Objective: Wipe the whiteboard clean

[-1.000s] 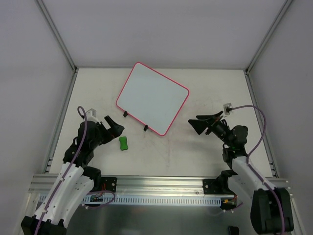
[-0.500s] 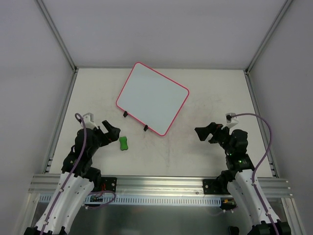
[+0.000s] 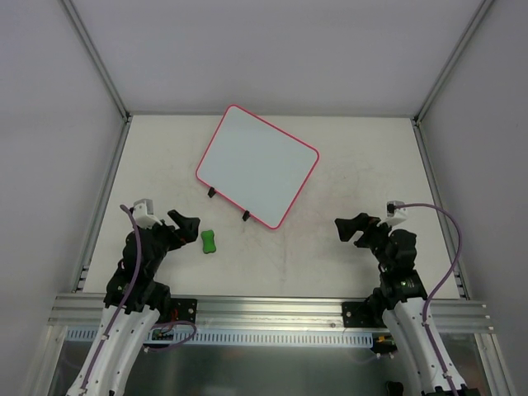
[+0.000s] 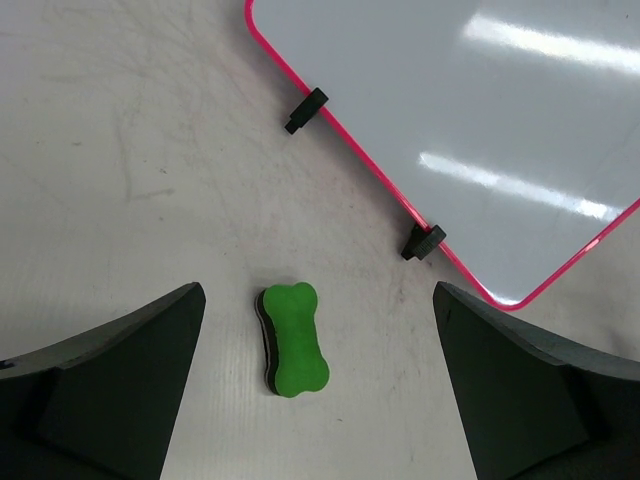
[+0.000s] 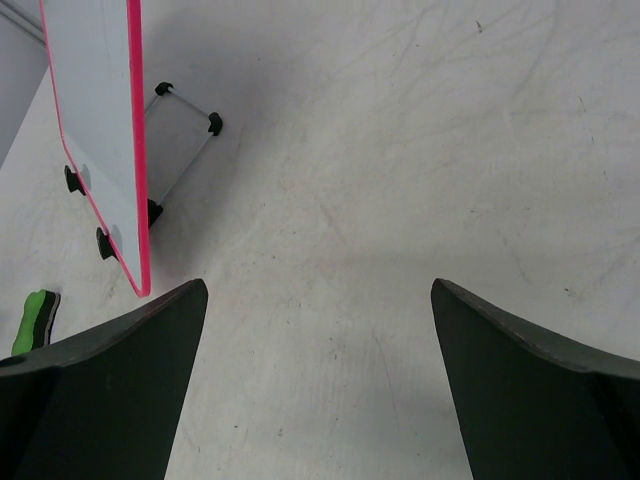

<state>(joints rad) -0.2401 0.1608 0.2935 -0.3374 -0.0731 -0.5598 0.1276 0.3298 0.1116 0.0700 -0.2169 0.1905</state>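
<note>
While both arms sit drawn back toward their bases at the near edge, the whiteboard (image 3: 257,166) stands propped up at a slant on the table (image 3: 363,157), in its far middle part. It is turned at an angle, so that one rounded corner points far and another near. Its thin red-pink rim runs all round a plain white face that catches streaks of lamp light in the left wrist view. Two small black clips (image 3: 212,193) (image 3: 245,216) sit on its near-left edge, their ends poking out onto the table. A green bone-shaped eraser (image 3: 209,241) with a dark underlayer lies on the table just near and left of that edge, close to the clips but apart from the board. The left gripper (image 3: 186,228) hangs just left of the eraser without touching it, its jaws spread wide and holding nothing. Its wrist camera sees the eraser in the gap between the two dark fingers (image 4: 110,385). The right gripper (image 3: 345,230) is over bare table on the right, near the board's near-right edge but apart from it. Its jaws are likewise wide apart and empty. In its wrist view the board shows at the left and a sliver of the eraser at the left border.
</note>
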